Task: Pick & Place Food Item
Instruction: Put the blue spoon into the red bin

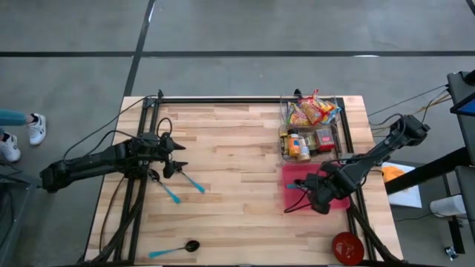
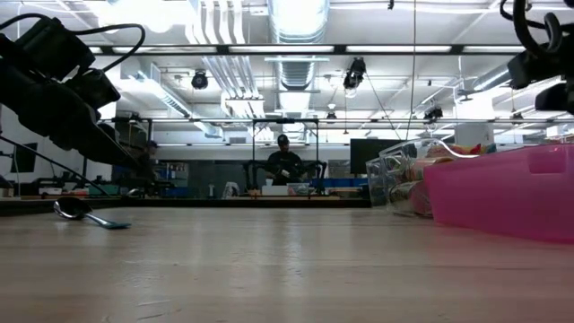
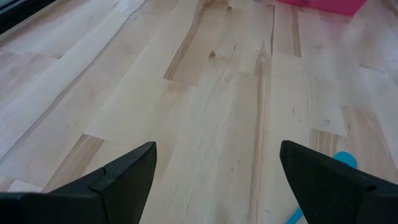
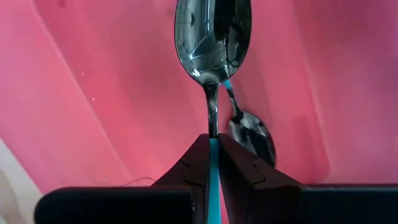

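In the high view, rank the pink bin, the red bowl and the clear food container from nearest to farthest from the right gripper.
1. pink bin, directly under the right gripper.
2. clear food container, toward the far edge.
3. red bowl, at the near edge, only slightly farther.

The table (image 1: pixel 237 185) is pale wood in smooth, matt planks with visible grain. The spoon (image 4: pixel 213 43) has a mirror-bright metal bowl and a turquoise plastic-looking handle. The pink bin (image 4: pixel 93 93) around it looks like smooth, slightly glossy plastic.

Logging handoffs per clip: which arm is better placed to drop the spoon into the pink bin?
Right. The right gripper is shut on the spoon, over the pink bin. The left gripper is open across the table.
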